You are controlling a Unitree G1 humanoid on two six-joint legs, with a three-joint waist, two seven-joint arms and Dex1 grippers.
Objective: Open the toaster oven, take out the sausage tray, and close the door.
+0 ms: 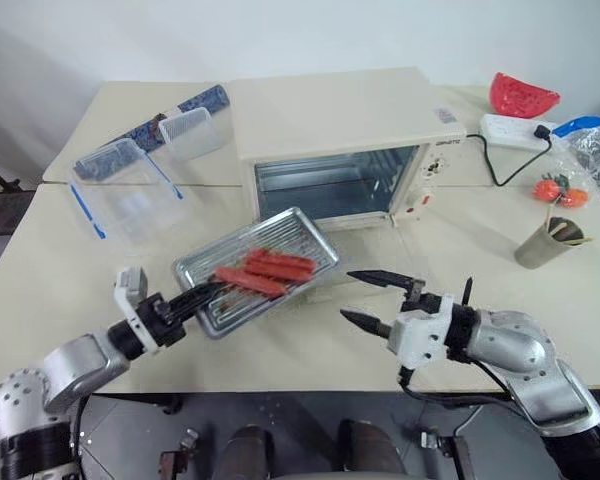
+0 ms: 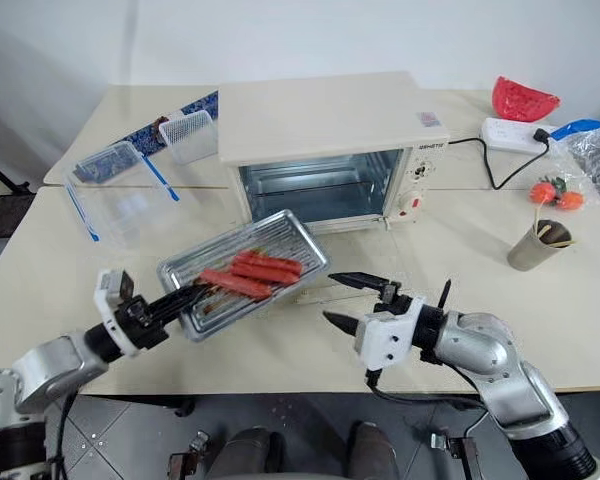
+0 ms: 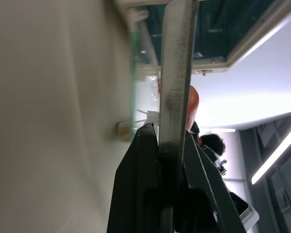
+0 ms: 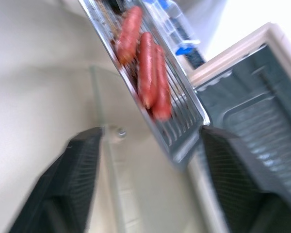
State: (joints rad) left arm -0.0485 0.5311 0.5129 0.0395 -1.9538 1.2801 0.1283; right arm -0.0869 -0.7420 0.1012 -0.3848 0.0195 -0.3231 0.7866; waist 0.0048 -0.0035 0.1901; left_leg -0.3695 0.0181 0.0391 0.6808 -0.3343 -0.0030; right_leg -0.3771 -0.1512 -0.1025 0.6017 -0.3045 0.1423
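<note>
My left gripper (image 1: 202,296) is pinching the sausage tray (image 1: 258,268) rim; right gripper (image 1: 368,298) is gaping empty at three o'clock; I'm keeping the tray level, clearing the open door (image 4: 111,160) below.

Shiny ribbed metal sausage tray (image 1: 257,268); glass door (image 4: 106,160)

A lab-like test room: plain tables (image 1: 70,300) pushed together, a power strip (image 1: 515,130), bare white walls.

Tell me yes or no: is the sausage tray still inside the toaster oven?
No, the left gripper holds the sausage tray out in front of the toaster oven, whose chamber is bare.
</note>
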